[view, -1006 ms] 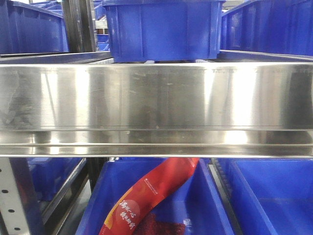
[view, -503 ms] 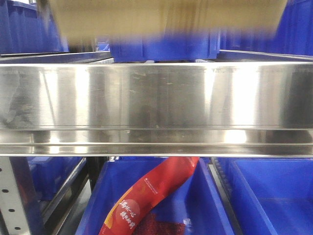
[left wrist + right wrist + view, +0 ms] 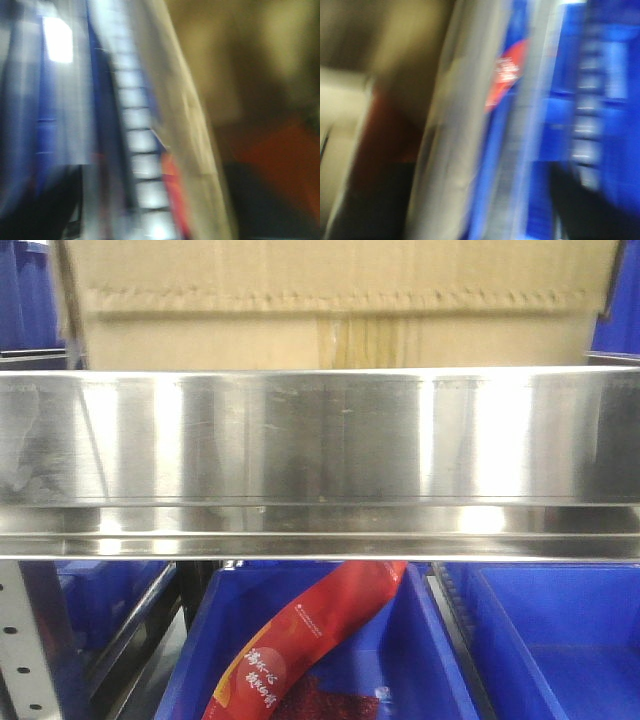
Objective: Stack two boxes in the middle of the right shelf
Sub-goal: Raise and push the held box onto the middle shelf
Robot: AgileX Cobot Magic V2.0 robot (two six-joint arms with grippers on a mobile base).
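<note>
Front view, upright: perforated grey post at far left, below the shelf.
Shelf: steel lip spans the frame.
Box: plain carton behind the lip, still being carried in by both grippers.
Blue bin: below, holding a red packet.
Grippers: fingers of both visible astride the carton's walls; wrist views blurred.
</note>
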